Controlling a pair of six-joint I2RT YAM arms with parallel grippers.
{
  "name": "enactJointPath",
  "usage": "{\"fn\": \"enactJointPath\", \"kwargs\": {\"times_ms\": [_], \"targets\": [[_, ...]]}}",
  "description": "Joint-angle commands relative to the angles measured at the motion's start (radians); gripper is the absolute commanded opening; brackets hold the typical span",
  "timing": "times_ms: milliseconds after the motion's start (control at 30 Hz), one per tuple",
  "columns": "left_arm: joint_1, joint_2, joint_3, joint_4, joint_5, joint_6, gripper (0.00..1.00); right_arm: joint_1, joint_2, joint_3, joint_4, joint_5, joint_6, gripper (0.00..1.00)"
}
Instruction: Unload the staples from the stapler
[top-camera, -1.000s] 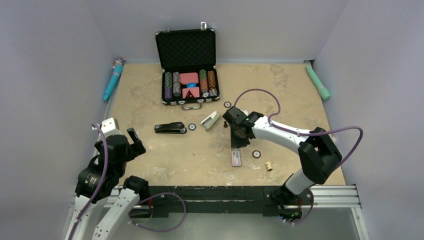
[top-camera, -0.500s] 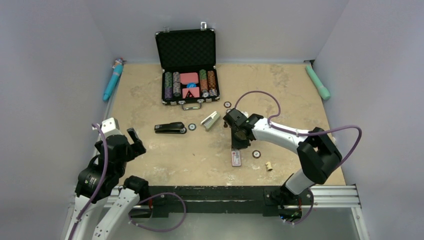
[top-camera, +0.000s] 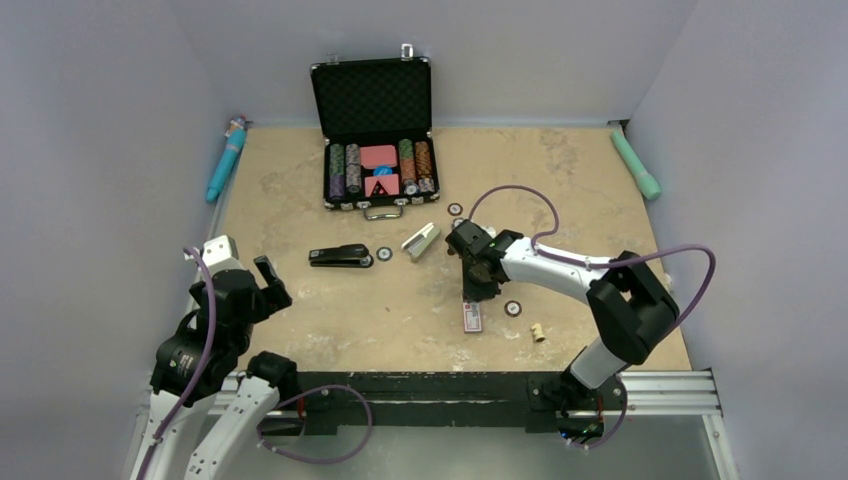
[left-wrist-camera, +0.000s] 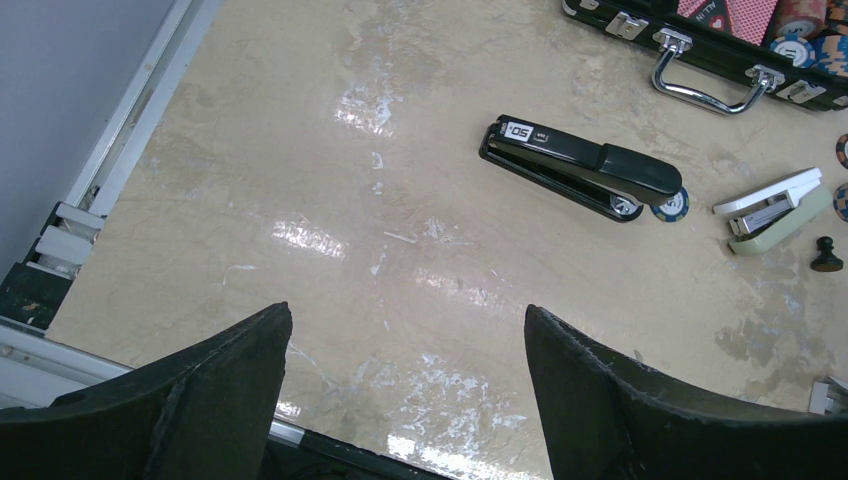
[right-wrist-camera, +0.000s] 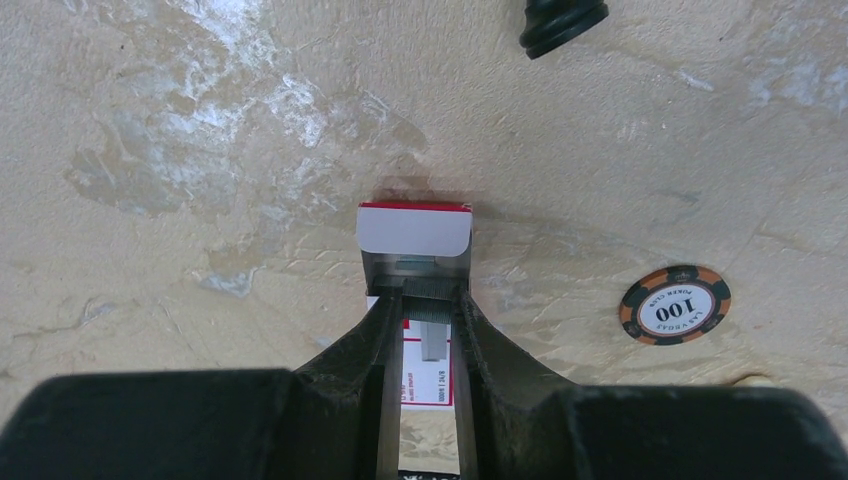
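The staples (right-wrist-camera: 434, 335), a short ribbed grey metal strip, sit pinched between the tips of the nearly closed black right gripper (right-wrist-camera: 428, 300), over a flat red-and-white box (right-wrist-camera: 415, 228) with its flap open. The left gripper (left-wrist-camera: 405, 318) gapes wide, empty, above the glossy beige table (left-wrist-camera: 330, 150).

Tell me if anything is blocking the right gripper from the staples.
Nothing visible does. The staples sit in the gap between the fingers of the right gripper, over the small open box. The poker chip and the black piece lie well off to the side. The fingers pinch the strip.
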Motion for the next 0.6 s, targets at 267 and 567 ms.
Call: {"fn": "enactJointPath", "kwargs": {"times_ms": [267,567], "targets": [[0.005,0.006,0.02,0.018,0.0,0.0,0.89,-0.001,0.021,0.045,0.013,0.04,0.0,0.0],[0.005,0.006,0.019,0.018,-0.001,0.0,0.89,-0.001,0.022,0.069,-0.004,0.058,-0.008,0.0]]}}
